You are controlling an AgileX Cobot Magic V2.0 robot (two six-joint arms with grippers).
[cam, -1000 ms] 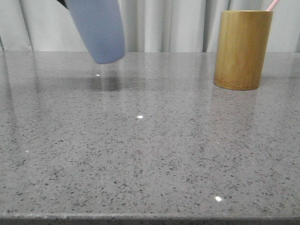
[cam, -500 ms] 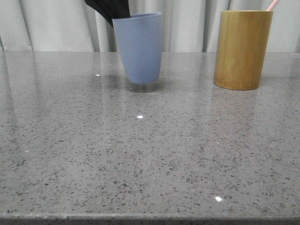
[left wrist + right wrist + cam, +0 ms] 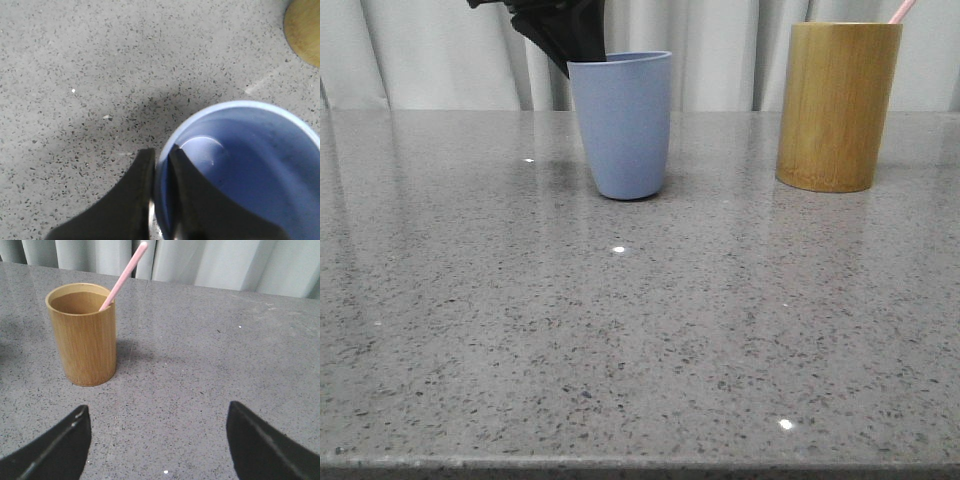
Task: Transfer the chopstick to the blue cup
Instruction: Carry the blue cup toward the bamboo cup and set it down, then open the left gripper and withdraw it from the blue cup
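The blue cup (image 3: 621, 125) stands upright on the grey table. My left gripper (image 3: 572, 55) is shut on its rim at the upper left, one finger inside the cup and one outside. From the left wrist, the blue cup (image 3: 250, 165) is empty, and the left gripper (image 3: 161, 156) pinches its wall. A pale pink chopstick (image 3: 123, 276) leans in the bamboo holder (image 3: 83, 341); in the front view only the chopstick tip (image 3: 901, 11) shows above the bamboo holder (image 3: 837, 105). My right gripper (image 3: 157, 412) is open over bare table, well short of the holder.
Grey speckled table (image 3: 640, 330) runs to a front edge near the camera. Pale curtains (image 3: 720, 50) hang behind it. The bamboo holder's edge (image 3: 305, 30) shows in the left wrist view, a short way from the cup.
The left gripper brought the tilted, raised blue cup rightward and down. It now stands upright on the table. The holder and chopstick have not moved.
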